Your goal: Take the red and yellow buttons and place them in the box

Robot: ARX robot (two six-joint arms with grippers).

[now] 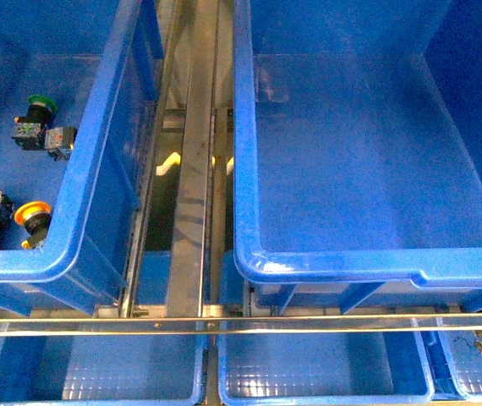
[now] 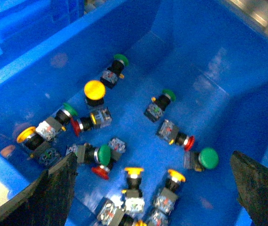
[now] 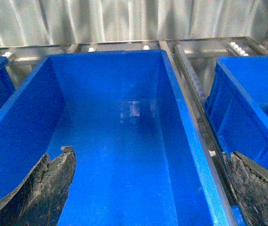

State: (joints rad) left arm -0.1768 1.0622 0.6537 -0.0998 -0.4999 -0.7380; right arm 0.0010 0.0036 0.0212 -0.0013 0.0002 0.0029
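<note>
Filling the front view's right side, the box [image 1: 334, 262] stands across a metal rail [image 1: 192, 194] from a second blue crate [image 1: 97, 169], where red and yellow buttons [image 2: 95, 89] lie crowded among green-capped switches [image 2: 209, 157]. The left tool [image 2: 152, 157] hangs above them, fingers apart; the right tool [image 3: 149, 154], likewise apart, hangs above the box.

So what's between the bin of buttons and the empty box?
A grey metal rail runs between the bin and the box, clearest in the front view.
</note>
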